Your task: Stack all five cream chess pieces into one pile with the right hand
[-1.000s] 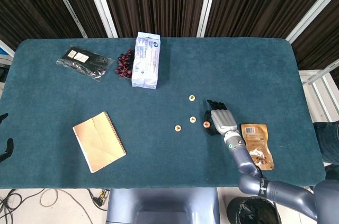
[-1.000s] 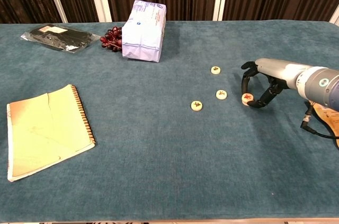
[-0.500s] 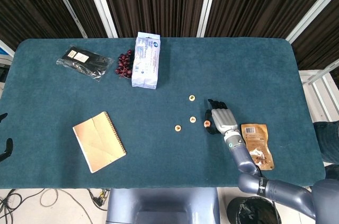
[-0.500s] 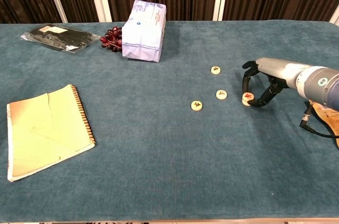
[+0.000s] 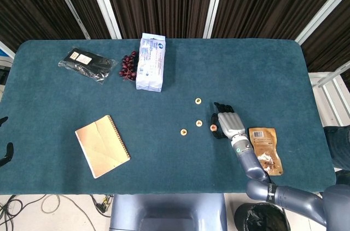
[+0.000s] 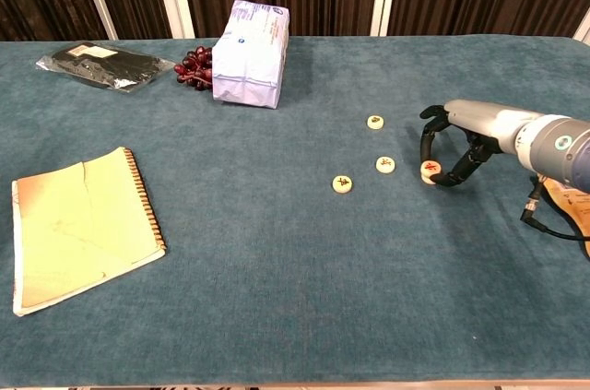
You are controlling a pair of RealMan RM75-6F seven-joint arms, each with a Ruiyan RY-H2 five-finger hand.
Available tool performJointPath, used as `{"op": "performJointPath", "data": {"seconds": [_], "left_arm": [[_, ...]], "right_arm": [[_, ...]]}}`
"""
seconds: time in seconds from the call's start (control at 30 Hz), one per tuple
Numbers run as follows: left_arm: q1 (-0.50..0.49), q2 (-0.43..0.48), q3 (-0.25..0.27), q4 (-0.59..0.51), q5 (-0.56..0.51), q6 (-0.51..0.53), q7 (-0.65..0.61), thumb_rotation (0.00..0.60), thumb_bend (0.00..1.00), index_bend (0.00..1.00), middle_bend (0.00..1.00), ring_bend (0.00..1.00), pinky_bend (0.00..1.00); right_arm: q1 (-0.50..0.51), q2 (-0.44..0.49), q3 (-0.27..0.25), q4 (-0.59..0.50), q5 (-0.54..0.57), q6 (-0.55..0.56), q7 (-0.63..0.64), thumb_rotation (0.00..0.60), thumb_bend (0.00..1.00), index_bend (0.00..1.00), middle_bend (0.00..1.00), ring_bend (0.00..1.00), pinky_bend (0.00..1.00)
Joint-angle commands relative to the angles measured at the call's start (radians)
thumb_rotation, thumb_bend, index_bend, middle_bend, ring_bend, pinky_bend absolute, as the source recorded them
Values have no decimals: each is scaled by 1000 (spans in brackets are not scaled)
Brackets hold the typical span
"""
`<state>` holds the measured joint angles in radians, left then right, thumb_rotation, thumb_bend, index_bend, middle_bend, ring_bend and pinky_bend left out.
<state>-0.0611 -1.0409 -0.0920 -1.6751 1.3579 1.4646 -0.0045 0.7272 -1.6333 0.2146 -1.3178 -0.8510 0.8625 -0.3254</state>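
Note:
My right hand [image 5: 228, 122] rests on the table right of centre, also seen in the chest view [image 6: 454, 143]. Its dark fingers [image 6: 427, 139] curl around a cream chess piece [image 6: 430, 170] with a red mark, pinching it at table level; the same piece [image 5: 213, 128] shows at the hand's left side from above. This piece looks thicker than the others and may be a stack. Three more cream pieces lie loose to the left: one [image 6: 386, 164] close by, one [image 6: 343, 183] further left, one [image 6: 375, 122] behind.
A brown snack pouch [image 5: 266, 149] lies right of my right forearm. A white packet [image 5: 150, 61], dark grapes [image 5: 128, 66] and a black bag [image 5: 86, 64] sit at the back left. A notebook [image 5: 101, 145] lies front left. Dark tips of my left hand [image 5: 5, 153] show at the left edge.
My right hand and the held cream piece have stayed in place. Everything else is unmoved too.

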Motion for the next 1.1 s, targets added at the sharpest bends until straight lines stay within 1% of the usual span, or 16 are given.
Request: {"op": "performJointPath", "data": {"seconds": [0.03,0.27,1.1], "left_arm": [[0,0,-1,0,-1,-1,-1,600,485,150,0,0,0],[0,0,-2,0,-2,-1,-6,600,485,150,0,0,0],[0,0,-3,0,-5,-1,-6,600,485,150,0,0,0]], "right_arm": [[1,0,1,-1,3,1,1,600,410,481,0,0,0],[0,5,-2,-7,7,2,1,600,411,459,0,0,0],[6,10,-6,-28,3,7,7,600,410,459,0,0,0]]}}
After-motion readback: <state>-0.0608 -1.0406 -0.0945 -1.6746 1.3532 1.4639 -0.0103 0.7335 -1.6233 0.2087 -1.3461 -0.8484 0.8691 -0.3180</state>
